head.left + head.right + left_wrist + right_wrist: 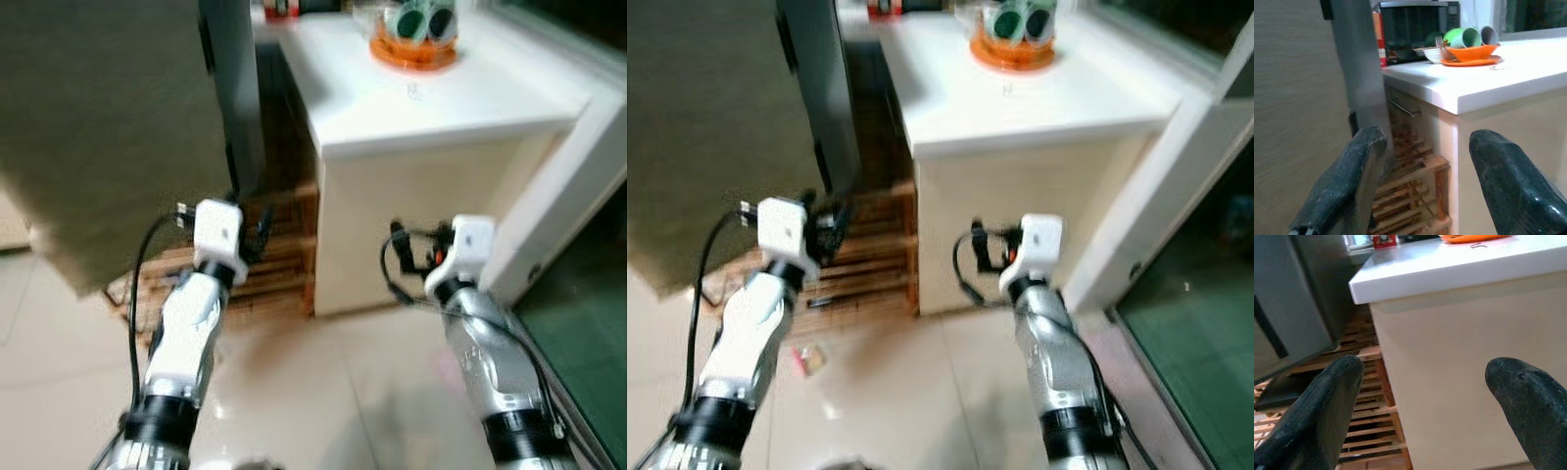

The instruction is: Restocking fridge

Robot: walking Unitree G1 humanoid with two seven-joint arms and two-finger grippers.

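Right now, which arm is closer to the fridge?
Probably the left. The left end effector hangs open nearer the grey fridge, while the right end effector, also open, faces the white counter.

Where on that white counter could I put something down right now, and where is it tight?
The white counter is bare along its near edge and front corner, in front of the orange tray of cups. The back is crowded: the tray and a dark microwave. The gap between counter and grey fridge, above the wooden pallet, is narrow.
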